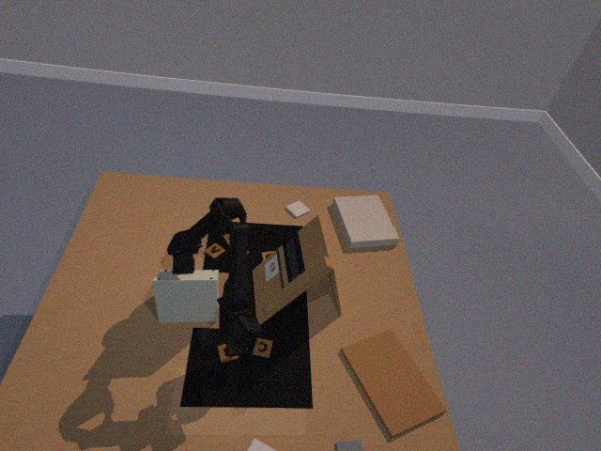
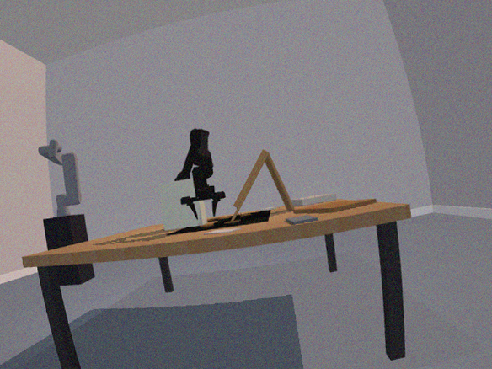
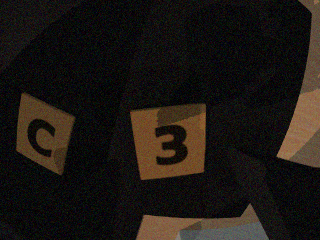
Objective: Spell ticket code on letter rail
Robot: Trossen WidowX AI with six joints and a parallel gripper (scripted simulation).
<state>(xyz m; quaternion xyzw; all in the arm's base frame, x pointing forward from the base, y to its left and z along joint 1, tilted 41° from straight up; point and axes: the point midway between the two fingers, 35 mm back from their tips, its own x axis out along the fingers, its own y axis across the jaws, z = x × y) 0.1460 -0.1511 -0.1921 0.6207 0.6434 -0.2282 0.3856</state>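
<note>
Tiles [image 1: 262,348] [image 3: 170,141] were orange-tan with black characters. Mat [image 1: 271,383] [image 2: 257,217] plain black. Arm [image 1: 238,272] [image 2: 200,150] black. Pedestal block [image 1: 187,301] [image 2: 177,204] pale mint.

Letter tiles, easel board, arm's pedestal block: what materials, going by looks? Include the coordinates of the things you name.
Tiles [image 3: 168,165] [image 1: 268,341]: likely wood, matt, flat tan with dark printed characters. Board [image 1: 317,238] [image 2: 249,179]: wood or fibreboard, dull brown, no shine. Block [image 1: 187,301] [image 2: 176,205]: painted metal or plastic, smooth, even pale green; can't tell which.
</note>
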